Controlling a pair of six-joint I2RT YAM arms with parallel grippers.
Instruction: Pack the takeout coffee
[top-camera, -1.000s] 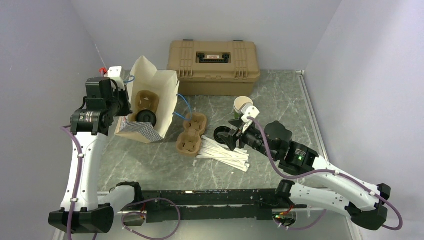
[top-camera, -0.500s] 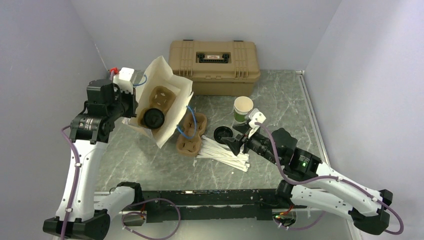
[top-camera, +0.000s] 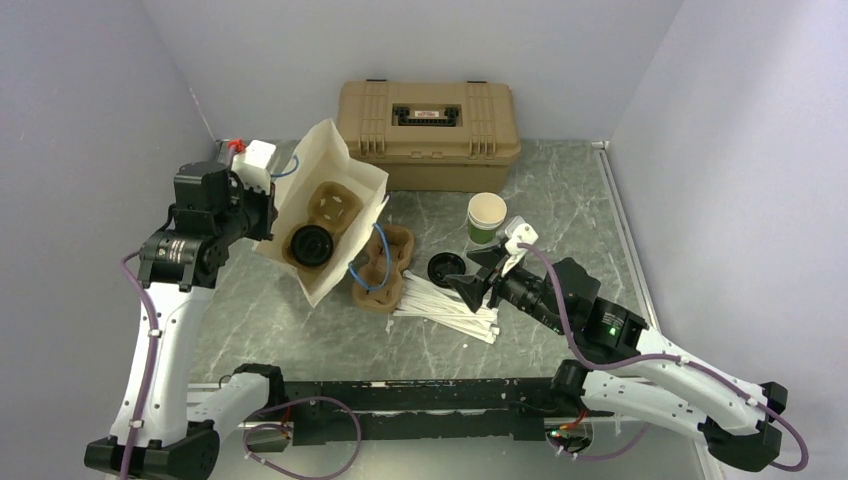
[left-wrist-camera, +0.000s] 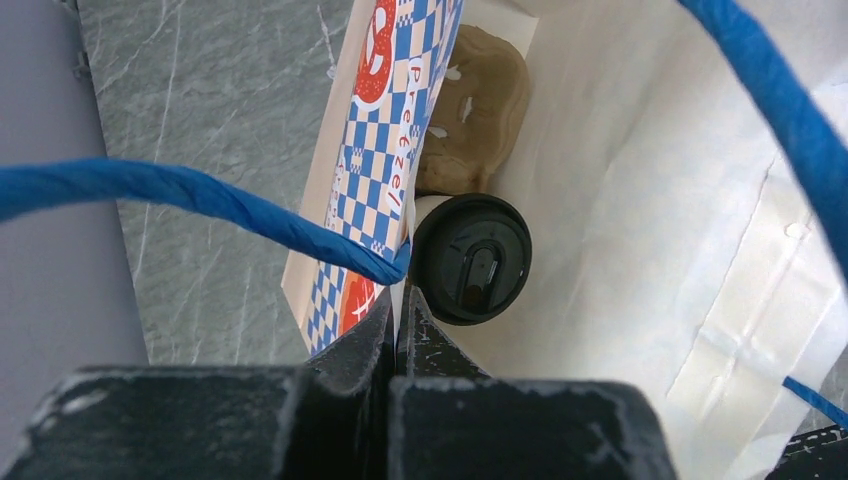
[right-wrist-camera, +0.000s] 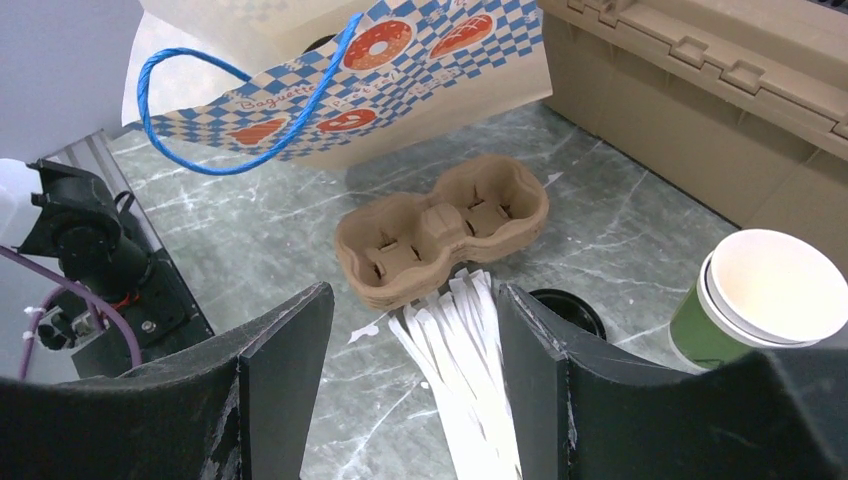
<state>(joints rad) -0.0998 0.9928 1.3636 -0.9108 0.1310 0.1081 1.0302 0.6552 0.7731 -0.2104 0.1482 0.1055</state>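
The takeout coffee (top-camera: 313, 243) stands inside the open paper bag (top-camera: 345, 185), and mostly its round black lid (left-wrist-camera: 472, 258) shows. It sits in a brown pulp carrier (left-wrist-camera: 478, 105) within the bag. My left gripper (left-wrist-camera: 400, 310) is shut on the bag's near rim, right beside its blue cord handle (left-wrist-camera: 200, 195), and holds the bag tilted with its mouth upward. My right gripper (right-wrist-camera: 415, 370) stands open over the white paper-wrapped sticks (right-wrist-camera: 470, 350), with nothing between its fingers. It is apart from the bag (right-wrist-camera: 380, 90).
An empty pulp cup carrier (top-camera: 383, 270) lies next to the bag. A loose black lid (top-camera: 445, 267) and a green paper cup (top-camera: 486, 217) are near my right gripper (top-camera: 478, 285). A tan hard case (top-camera: 428, 120) stands at the back.
My left gripper has lifted and turned the bag rightward, so its mouth opens upward. My right arm has drawn back a little from the green cup, still open.
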